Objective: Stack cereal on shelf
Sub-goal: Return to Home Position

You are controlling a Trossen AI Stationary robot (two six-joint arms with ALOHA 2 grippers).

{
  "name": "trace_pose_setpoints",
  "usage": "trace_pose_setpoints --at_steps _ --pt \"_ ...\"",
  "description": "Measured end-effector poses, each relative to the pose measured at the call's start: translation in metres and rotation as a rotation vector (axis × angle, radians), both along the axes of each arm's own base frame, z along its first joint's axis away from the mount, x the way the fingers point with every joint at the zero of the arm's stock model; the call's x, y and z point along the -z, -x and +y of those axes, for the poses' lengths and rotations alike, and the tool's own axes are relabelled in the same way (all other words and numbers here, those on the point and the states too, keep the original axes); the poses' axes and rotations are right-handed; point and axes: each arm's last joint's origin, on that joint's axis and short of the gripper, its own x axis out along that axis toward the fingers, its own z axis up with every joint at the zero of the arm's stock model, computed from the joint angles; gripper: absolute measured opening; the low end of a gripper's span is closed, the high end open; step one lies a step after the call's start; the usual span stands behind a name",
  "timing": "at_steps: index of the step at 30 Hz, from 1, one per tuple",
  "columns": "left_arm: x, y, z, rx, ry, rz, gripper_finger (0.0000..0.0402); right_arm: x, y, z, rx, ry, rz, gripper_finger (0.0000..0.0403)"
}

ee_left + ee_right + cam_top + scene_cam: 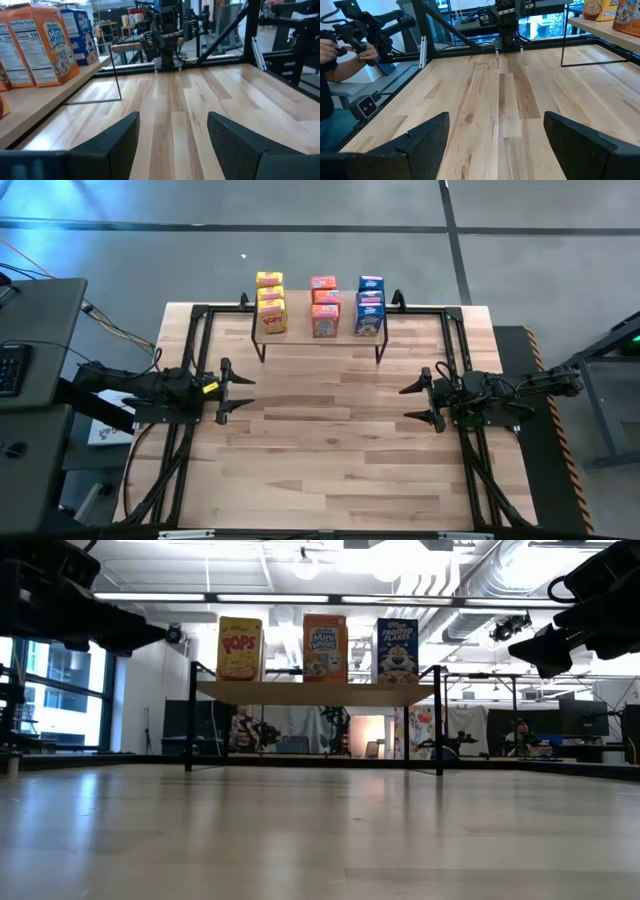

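From the high view I see the low light-wood shelf on thin black legs standing at the far middle of the pale wooden surface. On it are three rows running near to far: yellow cardboard cereal boxes on the left, orange-red cardboard cereal boxes in the middle and blue cardboard cereal boxes on the right. I make out three to a row. In the low view only the nearest box of each row shows, hiding the others.

My left gripper hangs over the left middle of the surface, its fingers partly open with nothing between them. The right gripper mirrors it on the right, its fingers wider open and empty. Both are well apart from the shelf.

Beyond the surface, the right wrist view catches a person, mostly cut off, with hands on a dark device I cannot identify.
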Motion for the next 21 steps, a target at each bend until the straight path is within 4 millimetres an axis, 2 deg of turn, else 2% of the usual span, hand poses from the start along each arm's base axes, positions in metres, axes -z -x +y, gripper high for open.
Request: trace_pose_setpoints --at_steps 21 --pt "0.0006 -0.0006 0.0001 -0.003 -0.026 0.007 0.0225 0.0000 0.0000 0.0000 0.000 0.000 0.000 0.0317"
